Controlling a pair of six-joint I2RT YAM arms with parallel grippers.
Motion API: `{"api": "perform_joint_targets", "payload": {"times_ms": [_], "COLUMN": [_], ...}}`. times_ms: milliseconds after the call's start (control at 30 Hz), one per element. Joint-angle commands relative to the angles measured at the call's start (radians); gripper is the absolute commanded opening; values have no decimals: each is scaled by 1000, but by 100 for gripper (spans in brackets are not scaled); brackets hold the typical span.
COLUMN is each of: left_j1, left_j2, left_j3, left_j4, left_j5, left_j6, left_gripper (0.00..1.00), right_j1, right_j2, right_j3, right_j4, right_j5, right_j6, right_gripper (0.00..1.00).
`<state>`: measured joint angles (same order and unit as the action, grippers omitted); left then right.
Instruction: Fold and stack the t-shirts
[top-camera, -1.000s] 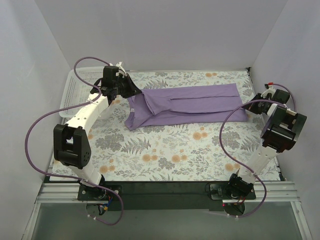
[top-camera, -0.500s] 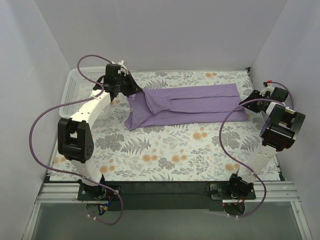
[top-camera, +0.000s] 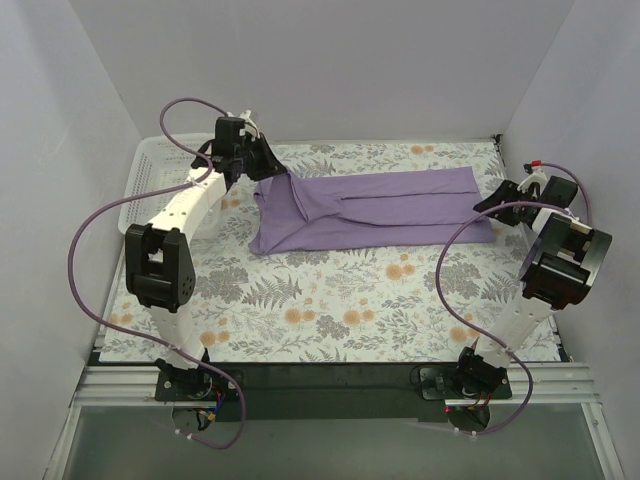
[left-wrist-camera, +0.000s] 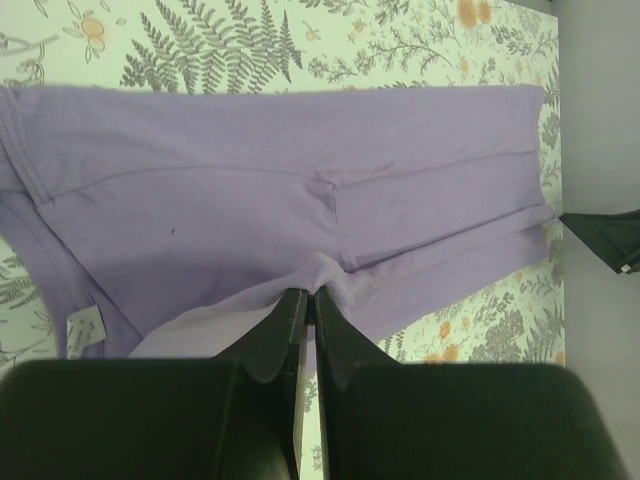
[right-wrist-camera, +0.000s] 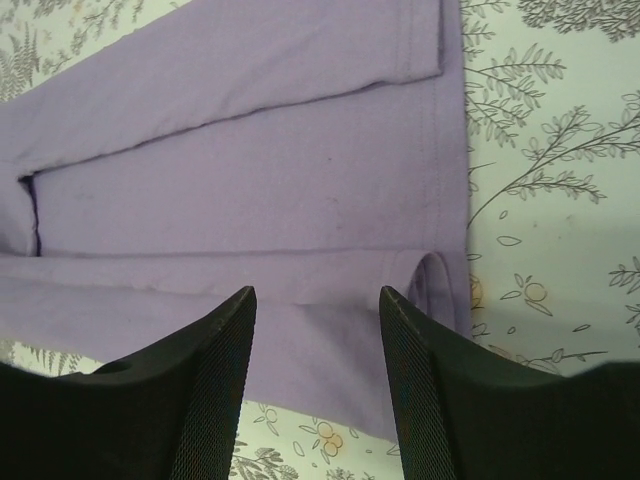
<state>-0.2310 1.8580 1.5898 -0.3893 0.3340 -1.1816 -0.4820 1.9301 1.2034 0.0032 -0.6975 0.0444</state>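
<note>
Lavender-purple tee count: exactly one t-shirt, plus one white mesh basket at the far left edge of the flowery tabletop, and two arms. The shirt's folded lengthwise into a long band, sides tucked in over the middle, and it lies left to right across the far half of the tabletop. Fabric's plain with a few soft creases, and you can see the stitched hem running along its right end. The little white neck label peeks out at the collar end, which is the left end in the overhead view.

The left end effector is clenched, fingers pressed together with a small pinch of the purple cloth between them, right at the shirt's far-left corner next to the basket. The right end effector is released, jaws spread wide over the hem end on the right. Can't tell if its tips actually touch the cloth.
</note>
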Motion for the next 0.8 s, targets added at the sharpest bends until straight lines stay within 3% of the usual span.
{"api": "perform_joint_targets", "payload": {"times_ms": [0,400,767], "left_j1": [7,7,7], "left_j2": [18,128,196], "left_j3": [68,183,254], "left_j4": [-9,-46,-68], "left_j5": [-16,14,-41], "left_j6": [34,102,100], "left_gripper": [0,0,0], "right_j1": [-1,-3,-1], "right_j2": [-68,-83,-89], "right_j3": [-33,-88,-100], "right_j4": [24,17,14], "right_j5": [-79,-117,-125], "right_j6": [-41,-80,-90], "right_gripper": [60,60,61]}}
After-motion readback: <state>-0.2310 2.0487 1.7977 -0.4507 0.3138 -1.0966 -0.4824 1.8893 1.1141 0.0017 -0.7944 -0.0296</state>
